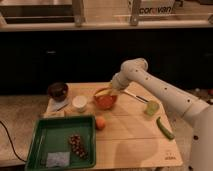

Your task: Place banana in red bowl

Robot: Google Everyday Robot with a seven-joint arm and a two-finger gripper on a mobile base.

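The red bowl [106,101] stands on the wooden table [130,137], right of the white cup. My gripper [114,88] hangs at the end of the white arm, just above the bowl's far right rim. A pale-yellow curved strip, the banana [102,92], lies along the bowl's far rim right at the gripper. I cannot tell whether the banana rests in the bowl or is still held.
A dark maroon bowl [57,90] and a white cup [79,103] stand left of the red bowl. An orange fruit [100,122] lies beside a green tray [47,135] holding grapes [77,145]. A pale green cup [152,107] and a green vegetable [164,128] are on the right.
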